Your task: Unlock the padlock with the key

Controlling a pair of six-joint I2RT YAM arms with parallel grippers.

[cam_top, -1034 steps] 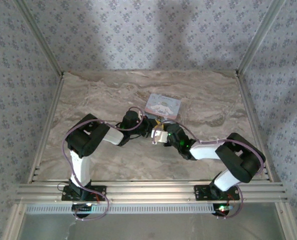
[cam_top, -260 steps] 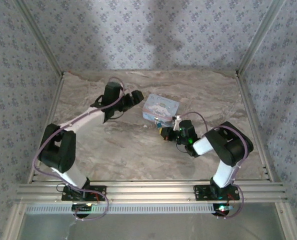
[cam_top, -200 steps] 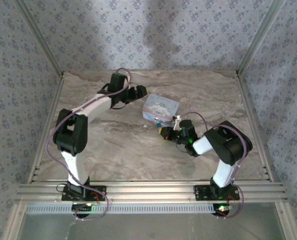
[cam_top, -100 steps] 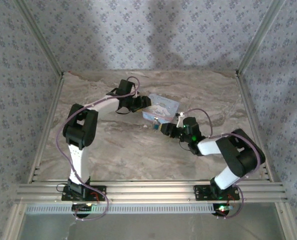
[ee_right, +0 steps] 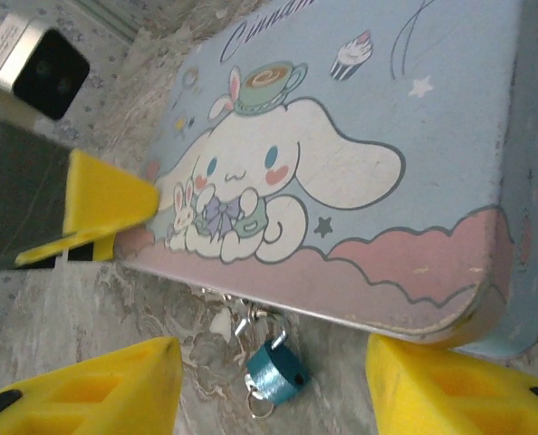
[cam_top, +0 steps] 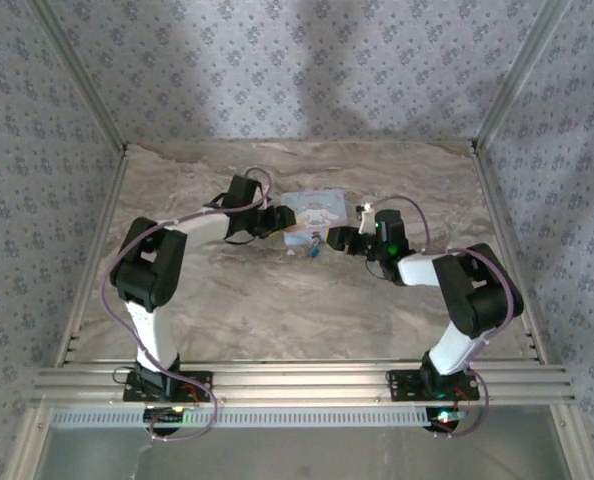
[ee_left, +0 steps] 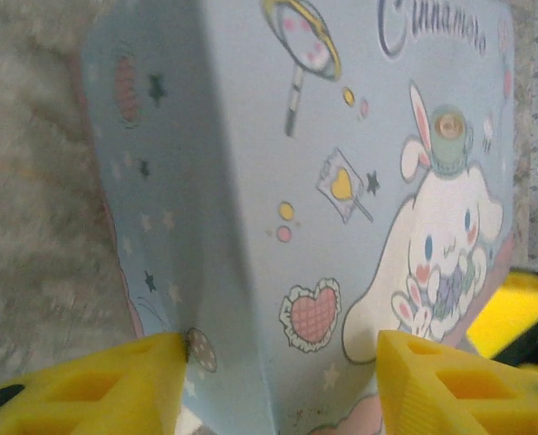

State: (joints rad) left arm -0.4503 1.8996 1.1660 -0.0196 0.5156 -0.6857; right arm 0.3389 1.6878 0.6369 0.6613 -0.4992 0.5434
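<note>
The left end effector point(ee_left: 278, 376), jaws apart, straddles the box point(ee_left: 341, 136) corner; the right end effector point(ee_right: 271, 353), also apart, frames the padlock point(ee_right: 271, 376) at the box's 6 o'clock.

On the pastel blue box lid point(ee_left: 278, 118) my left wrist camera reads one cursive word, "Cinnamoro", cut off at the frame edge; my right wrist camera catches its start, "Cinnam".

Your left arm point(cam_top: 192, 228) reaches far forward and bends right, its left gripper point(cam_top: 280, 222) held low with jaws wide apart. Your right arm point(cam_top: 427, 268) angles forward-left; the right gripper point(cam_top: 339, 240) faces it, near, jaws equally spread.
</note>
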